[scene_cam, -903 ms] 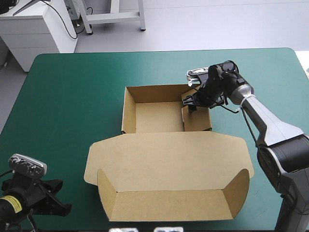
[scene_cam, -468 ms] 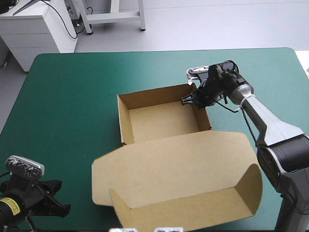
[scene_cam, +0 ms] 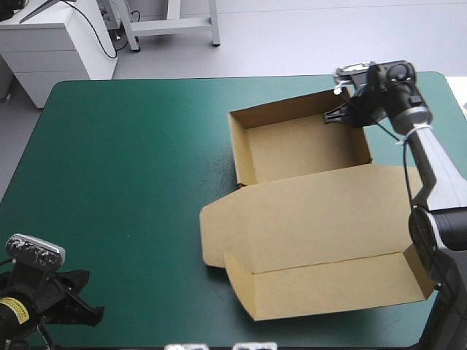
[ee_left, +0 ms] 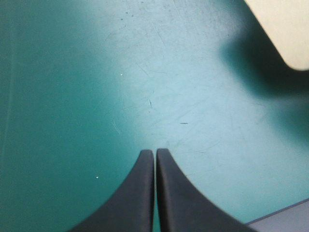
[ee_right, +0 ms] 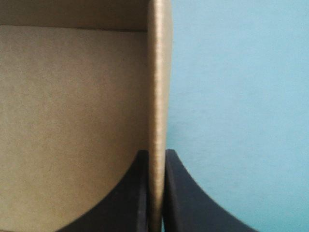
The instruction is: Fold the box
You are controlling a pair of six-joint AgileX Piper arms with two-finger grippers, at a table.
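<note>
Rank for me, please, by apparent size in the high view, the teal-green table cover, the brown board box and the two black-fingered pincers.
1. teal-green table cover, by far the largest.
2. brown board box.
3. left pincer and right pincer: both small and alike; the left sits nearer the camera, so I leave them unranked.

Robotics lab, test bench.
Work table (scene_cam: 131,182) under a teal-green cover, left arm (scene_cam: 33,310) and right arm (scene_cam: 430,168) rising at its near corners; beyond the far edge a bare grey floor (scene_cam: 328,36), a white cabinet (scene_cam: 44,51) trailing black cables (scene_cam: 111,51), metal stand legs (scene_cam: 171,22).
</note>
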